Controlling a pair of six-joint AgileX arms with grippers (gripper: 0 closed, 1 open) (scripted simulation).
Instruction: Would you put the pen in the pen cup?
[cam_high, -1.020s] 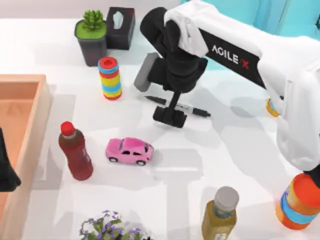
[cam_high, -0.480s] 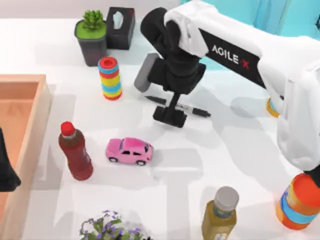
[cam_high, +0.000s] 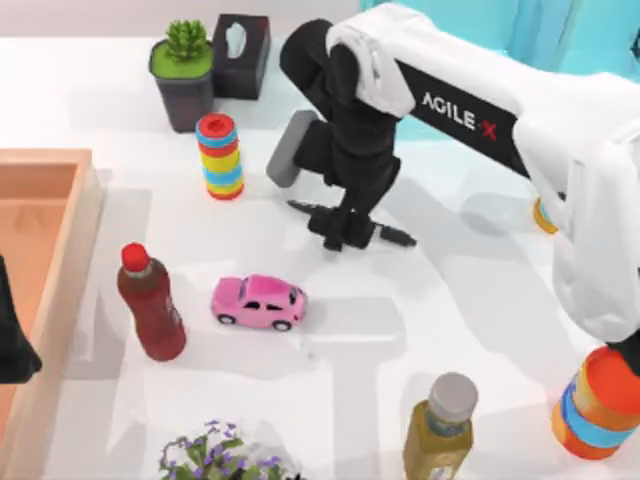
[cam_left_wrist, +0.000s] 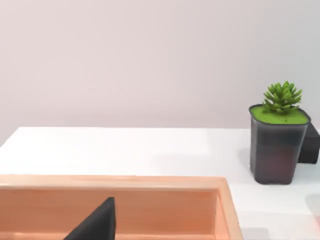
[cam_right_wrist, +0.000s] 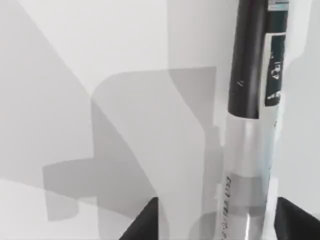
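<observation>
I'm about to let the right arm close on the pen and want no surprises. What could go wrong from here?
The right gripper straddles the pen near its middle; the right wrist view shows the barrel sitting nearer one finger, so closing may roll or skew it. The pen is slim and may pivot in the pinch when lifted. The ring stack and pink toy car stand close by and a low carry could clip them.

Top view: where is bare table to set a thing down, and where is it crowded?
Free patches: between the pink toy car and the yellow-brown bottle with grey cap; also left of the rainbow ring stack, above the wooden tray. Crowded: around the slim black marker pen, where the right pincer is, and at the green succulent pot.
</observation>
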